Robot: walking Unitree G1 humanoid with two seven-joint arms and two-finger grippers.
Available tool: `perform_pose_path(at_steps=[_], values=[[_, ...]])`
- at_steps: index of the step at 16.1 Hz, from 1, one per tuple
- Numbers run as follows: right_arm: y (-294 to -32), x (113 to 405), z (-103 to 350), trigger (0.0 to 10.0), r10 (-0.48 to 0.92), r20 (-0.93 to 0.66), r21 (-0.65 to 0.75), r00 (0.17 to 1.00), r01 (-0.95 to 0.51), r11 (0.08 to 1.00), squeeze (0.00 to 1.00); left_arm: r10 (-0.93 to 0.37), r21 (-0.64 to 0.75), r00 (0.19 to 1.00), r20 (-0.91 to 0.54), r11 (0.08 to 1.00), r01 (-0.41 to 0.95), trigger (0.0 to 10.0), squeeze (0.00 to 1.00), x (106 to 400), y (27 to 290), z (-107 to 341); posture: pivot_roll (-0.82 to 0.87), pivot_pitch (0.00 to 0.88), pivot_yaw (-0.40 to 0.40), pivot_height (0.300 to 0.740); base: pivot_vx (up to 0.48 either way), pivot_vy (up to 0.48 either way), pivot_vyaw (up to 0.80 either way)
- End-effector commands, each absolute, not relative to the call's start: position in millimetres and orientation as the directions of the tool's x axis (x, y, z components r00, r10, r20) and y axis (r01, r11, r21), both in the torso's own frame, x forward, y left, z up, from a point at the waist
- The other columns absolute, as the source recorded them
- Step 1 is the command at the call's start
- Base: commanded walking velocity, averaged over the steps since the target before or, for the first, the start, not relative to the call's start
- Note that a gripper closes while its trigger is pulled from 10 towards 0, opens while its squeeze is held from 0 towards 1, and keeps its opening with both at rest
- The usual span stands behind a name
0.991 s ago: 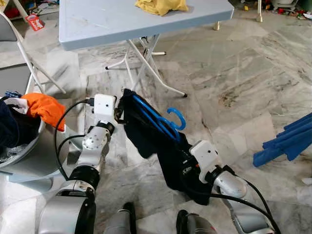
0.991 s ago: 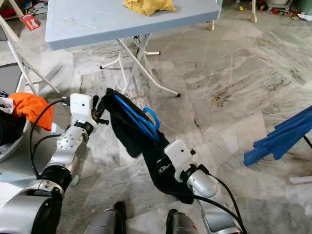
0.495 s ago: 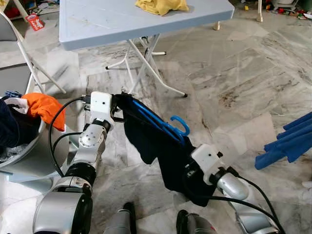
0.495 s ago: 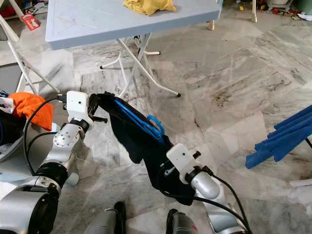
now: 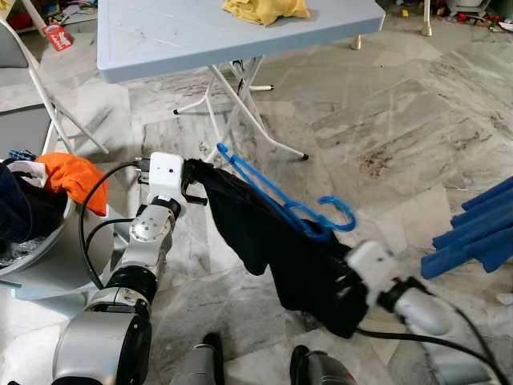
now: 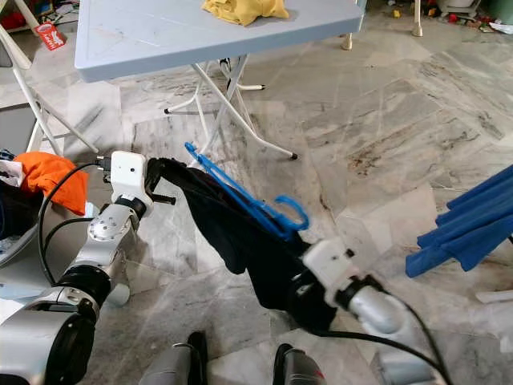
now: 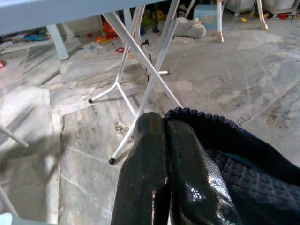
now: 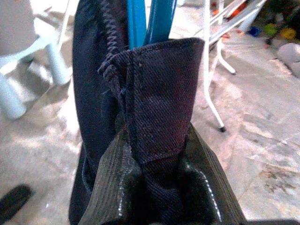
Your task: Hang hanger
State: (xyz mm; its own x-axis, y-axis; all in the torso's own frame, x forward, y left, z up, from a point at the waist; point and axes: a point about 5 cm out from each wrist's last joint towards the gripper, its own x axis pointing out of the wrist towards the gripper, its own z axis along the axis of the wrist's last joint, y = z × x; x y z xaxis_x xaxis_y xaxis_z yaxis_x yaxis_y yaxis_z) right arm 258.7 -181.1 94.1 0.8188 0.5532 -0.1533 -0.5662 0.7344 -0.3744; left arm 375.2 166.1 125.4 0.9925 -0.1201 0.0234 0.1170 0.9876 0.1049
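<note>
- Right hand (image 8: 154,187): low and nearest the robot, right of centre, fingers pinched on a folded hem of the dark garment (image 5: 280,249); cloth fills the gap between the pads in the wrist view.
- Dark garment hangs stretched between both hands above the marble floor (image 5: 401,120), sagging in the middle and bunched at the right hand end.
- Blue hanger (image 5: 276,200): lies along the garment's top edge, tilted, one end sticking up free near the left hand, hook (image 5: 338,213) free in the air just beyond the right hand. Hanger bars run into the cloth fold at the right hand in the right wrist view.
- Left hand (image 7: 164,164): raised further out on the left, fingers pressed together, with the garment's ribbed edge bunched against one finger. Whether cloth is actually between the pads I can't tell from the wrist view.
- Left side: basket (image 5: 48,249) holding an orange cloth (image 5: 76,178) and other clothes, a folding chair (image 5: 32,88) behind it.
- Right edge: blue fabric (image 5: 473,237) hanging into frame, well apart from the hanger.
- Far: light blue folding surface (image 5: 200,36) on white legs, yellow cloth (image 5: 264,10) on top.
</note>
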Motion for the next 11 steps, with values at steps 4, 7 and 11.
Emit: perform_pose_path(at_steps=[4,7,11], values=[[-195.8,270.6,107.0,10.0,0.436,-0.074,-0.312,0.897,-0.436,0.844,0.0,-0.043,0.053,0.999,0.009,0.998,0.042,0.0,0.0,367.7,175.6,113.1,-0.11,0.235,0.05,0.74,0.0,0.0,0.0],[-185.2,274.3,109.5,10.0,0.453,-0.06,-0.284,0.89,-0.45,0.847,0.0,-0.101,0.05,0.994,-0.047,0.993,0.103,0.0,0.0,355.4,158.6,90.2,-0.11,0.235,0.045,0.74,0.0,0.0,0.0],[-190.8,277.4,112.6,10.0,0.465,-0.094,-0.318,0.881,-0.469,0.824,0.0,-0.166,0.044,0.967,-0.192,0.983,0.177,0.4,0.0,332.7,143.5,51.4,-0.11,0.236,0.023,0.74,0.0,0.0,0.0]])
